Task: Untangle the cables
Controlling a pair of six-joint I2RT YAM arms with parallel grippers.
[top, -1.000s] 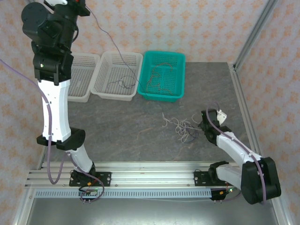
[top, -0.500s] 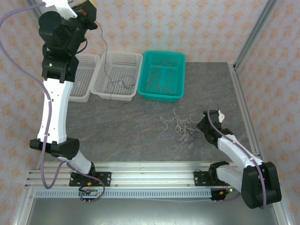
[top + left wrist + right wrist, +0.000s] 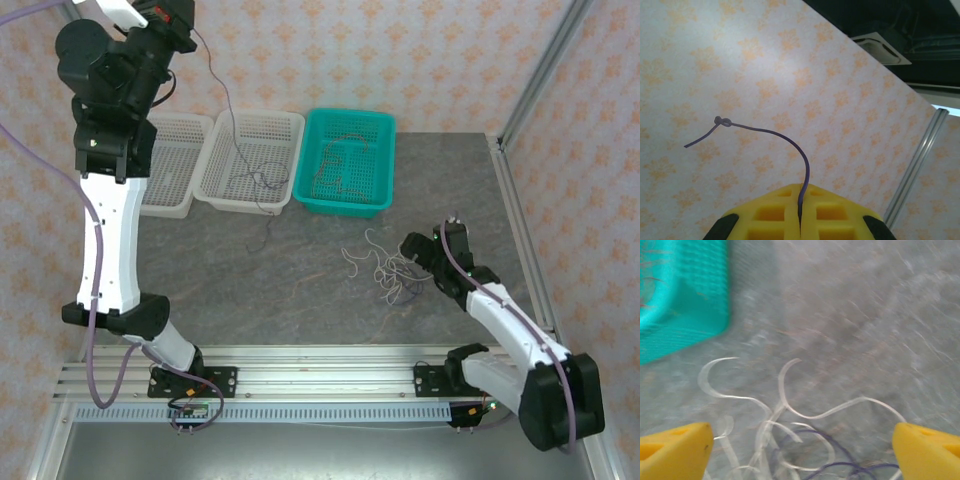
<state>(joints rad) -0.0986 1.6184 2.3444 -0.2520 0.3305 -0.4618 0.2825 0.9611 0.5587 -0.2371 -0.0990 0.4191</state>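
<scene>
Jaws first. Left gripper (image 3: pixel 801 200), raised high at the rear left before the patterned wall: yellow pads pressed together on a thin purple cable (image 3: pixel 790 137). Right gripper (image 3: pixel 802 450), low over the table at the right: yellow fingertips (image 3: pixel 675 450) spread wide, clasping nothing.

Largest downward:

- Grey stone-patterned tabletop (image 3: pixel 250 290), spanning the middle of the overhead view.
- Teal plastic mesh basket (image 3: pixel 340 208) at the far side, rightmost in a row of three; thin reddish cables (image 3: pixel 340 165) lying inside.
- Middle white plastic mesh basket (image 3: pixel 215 190), touching the teal one; a dark thin cable (image 3: pixel 262 178) curled inside.
- Left white plastic mesh basket (image 3: pixel 165 208), partly hidden behind the left arm.
- Loose tangle of white and purple cables (image 3: pixel 790 430) on the tabletop, in front of the teal basket, directly between and below the right fingertips; blurred in the wrist view.
- Thin purple cable, seen from above, dropping from the left pads toward the middle white basket; short free end above the pads carrying a small knot (image 3: pixel 722 121). Lower end too fine to trace.
</scene>
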